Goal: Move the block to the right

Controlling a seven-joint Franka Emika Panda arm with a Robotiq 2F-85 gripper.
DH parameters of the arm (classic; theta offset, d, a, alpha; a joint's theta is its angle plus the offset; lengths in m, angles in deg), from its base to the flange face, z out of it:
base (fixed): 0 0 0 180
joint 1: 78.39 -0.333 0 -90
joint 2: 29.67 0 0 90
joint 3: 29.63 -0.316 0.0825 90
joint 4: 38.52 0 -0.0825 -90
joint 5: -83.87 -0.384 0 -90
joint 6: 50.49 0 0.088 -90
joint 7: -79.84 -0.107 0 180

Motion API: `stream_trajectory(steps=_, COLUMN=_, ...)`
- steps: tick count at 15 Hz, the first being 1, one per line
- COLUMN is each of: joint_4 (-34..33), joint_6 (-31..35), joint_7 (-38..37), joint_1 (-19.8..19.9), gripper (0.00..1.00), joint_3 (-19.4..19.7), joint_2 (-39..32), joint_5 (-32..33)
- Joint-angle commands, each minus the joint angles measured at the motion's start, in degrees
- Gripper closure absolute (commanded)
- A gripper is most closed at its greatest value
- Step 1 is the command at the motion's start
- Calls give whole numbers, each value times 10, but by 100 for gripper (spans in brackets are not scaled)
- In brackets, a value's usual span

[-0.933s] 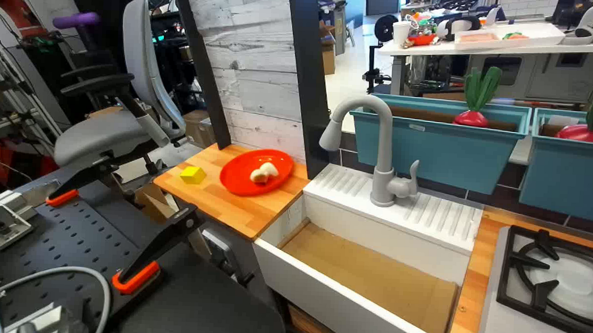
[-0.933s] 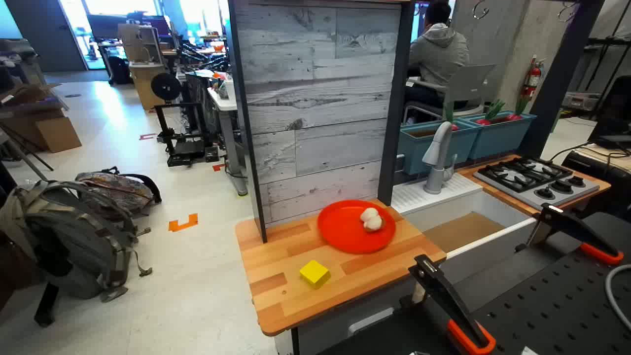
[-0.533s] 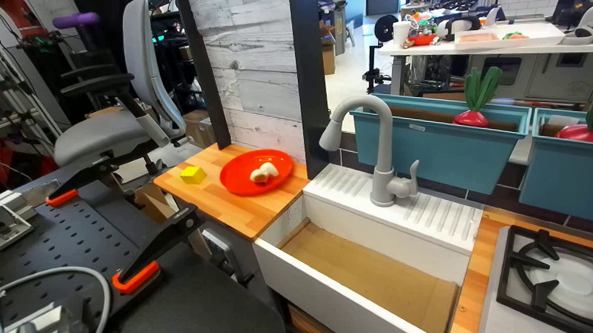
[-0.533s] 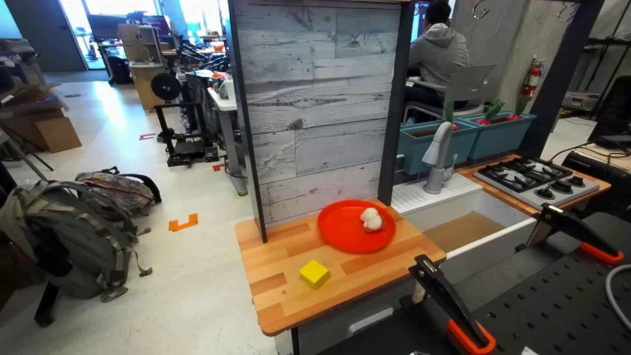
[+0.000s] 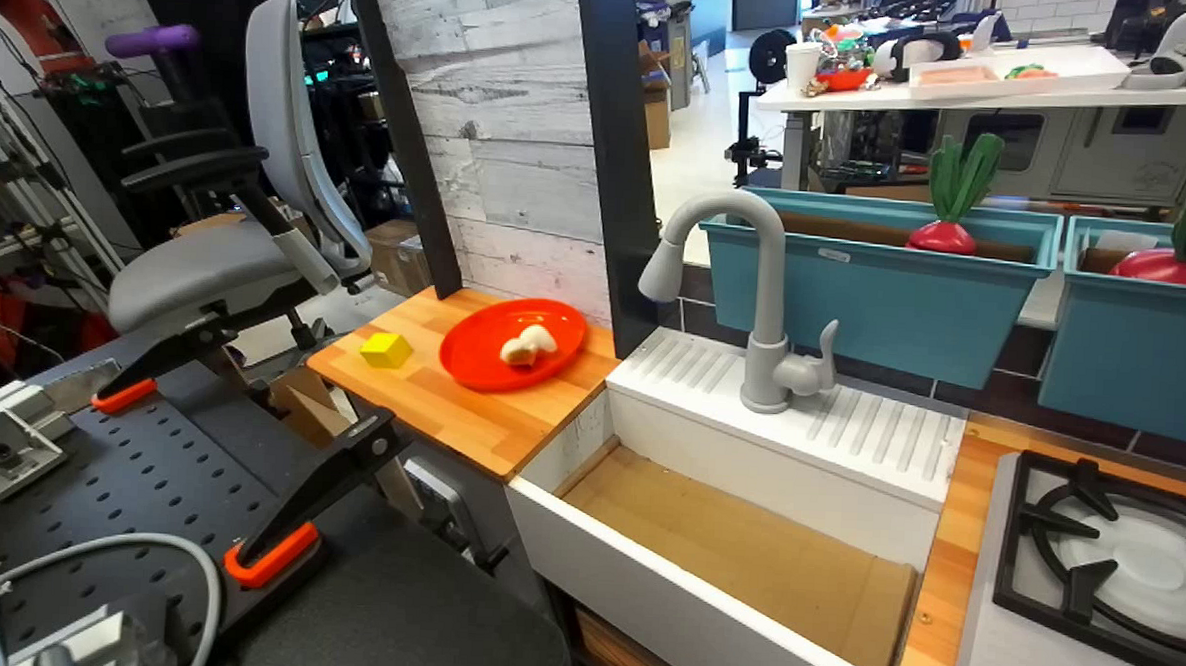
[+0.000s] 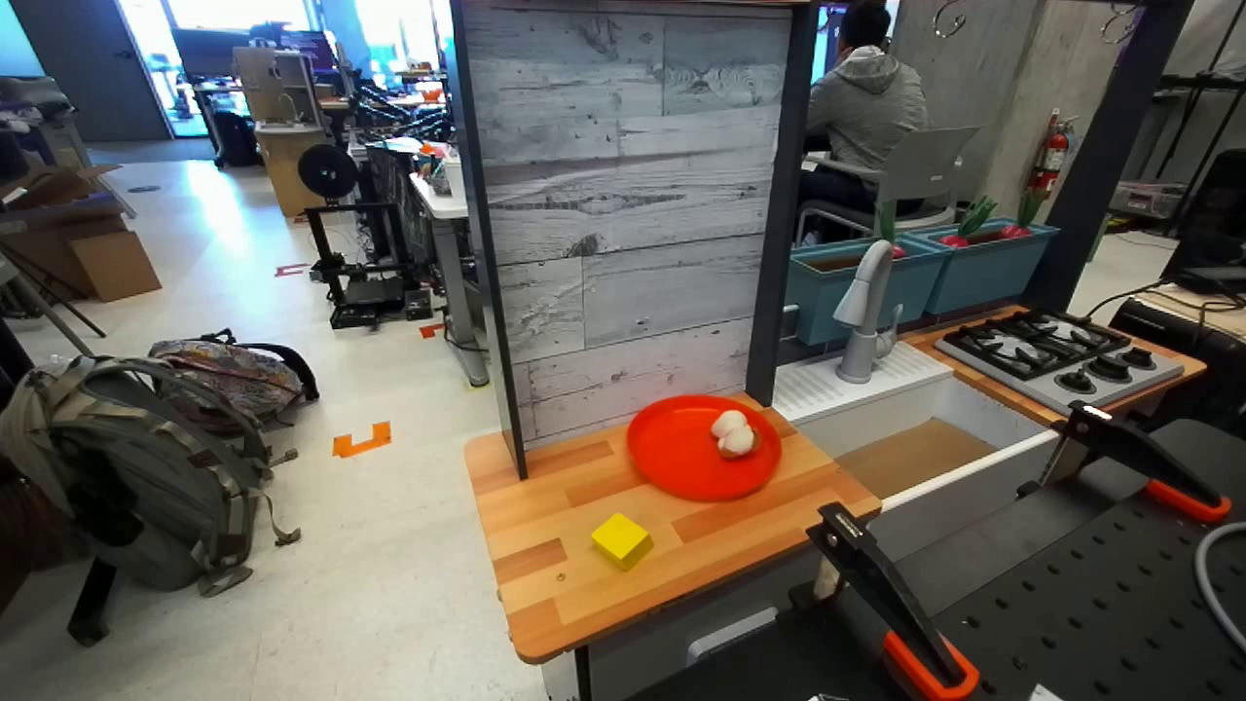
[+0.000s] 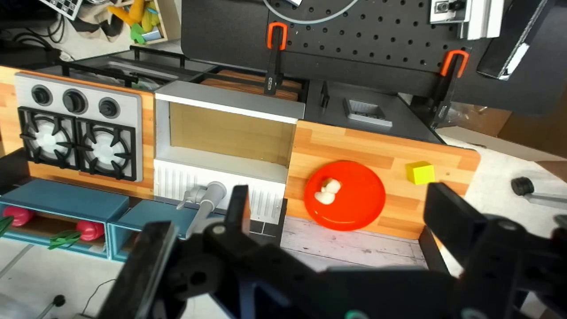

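While the gripper (image 7: pixel 339 192) hangs in the lower part of the wrist view, jaws: wide apart, tips to either side of the plate (image 7: pixel 363 199) as pictured; height over the counter (image 7: pixel 394 153) cannot be told.
Block (image 5: pixel 385 350): yellow, flat-sided, resting on the counter near its outer end, apart from the plate; left of the plate in both exterior views, right of it in the wrist view.
Plate: red, round, on the counter between block and sink (image 5: pixel 642 595).
Lump (image 6: pixel 735 433): pale, rounded, on the plate, toward the sink side.
Panel (image 6: pixel 623 243): grey plank pattern, upright at the counter's rear edge, dark post (image 6: pixel 784 214) at each side.
Sink: white, adjoining the counter; brown sheet (image 5: pixel 744 550) on its floor.
Faucet (image 5: pixel 770 281): grey, arched, standing on the ribbed ledge (image 5: pixel 879 421) at the sink's rear, lever (image 5: pixel 829 351) at its side.
Stove (image 7: pixel 93 113): on the other side of the sink from the plate; two burners (image 7: pixel 105 148) and three knobs (image 7: pixel 74 101) visible in the wrist view.
Planters (image 5: pixel 874 305): two, teal, behind sink and stove; red vegetables (image 5: pixel 942 238) with green tops inside.
Bench (image 5: pixel 421 596): black, partly perforated, in front of the sink; clamps (image 5: pixel 316 491) with orange grips at its edge.
Person (image 6: pixel 866 117): in an exterior view, seated beyond the planters, back to the camera.
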Motion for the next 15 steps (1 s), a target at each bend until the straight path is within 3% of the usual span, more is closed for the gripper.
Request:
stream_trajectory(steps=1, joint_4=26, joint_6=72, joint_7=-25, joint_1=-21, gripper=0, joint_3=-5, joint_2=-37, joint_5=-2)
stream_trajectory(steps=7, joint_4=67, joint_6=264, joint_7=-48, joint_1=-67, gripper=0, joint_3=-21, joint_2=-156, joint_5=-31)
stream_trajectory(steps=11, joint_4=66, joint_6=424, joint_7=-75, joint_1=-90, gripper=0, joint_3=-45, joint_2=-286, joint_5=-51)
stream_trajectory(steps=15, joint_4=40, joint_6=538, joint_7=-92, joint_1=-108, gripper=0, joint_3=-69, joint_2=-436, joint_5=-65)
